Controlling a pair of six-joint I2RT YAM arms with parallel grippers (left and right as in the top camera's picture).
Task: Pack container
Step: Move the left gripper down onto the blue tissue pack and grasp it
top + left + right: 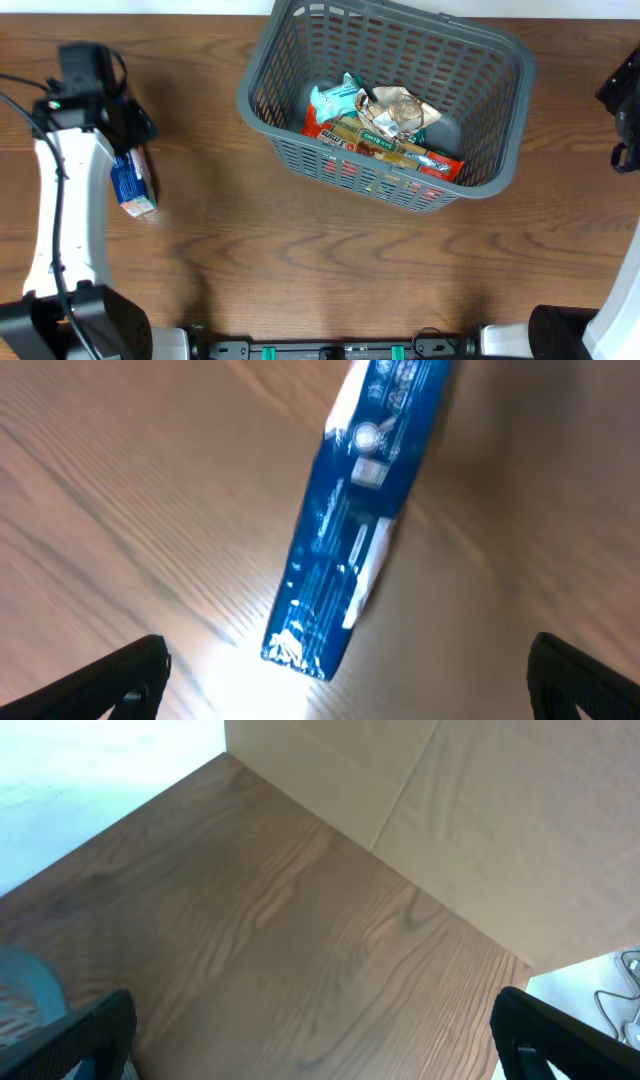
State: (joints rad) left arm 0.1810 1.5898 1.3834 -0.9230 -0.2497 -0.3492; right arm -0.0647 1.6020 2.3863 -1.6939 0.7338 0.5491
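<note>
The dark grey slotted basket stands at the back middle-right of the table. Several snack packets lie inside it. A blue packet lies on the table at the left, beside my left arm. In the left wrist view the blue packet lies on the wood ahead of my left gripper, whose fingers are spread wide with nothing between them. My right gripper is open and empty over bare wood; its arm shows at the right edge of the overhead view.
A cardboard wall stands behind the table in the right wrist view. The basket's rim shows at that view's left edge. Arm bases stand at the table's front edge.
</note>
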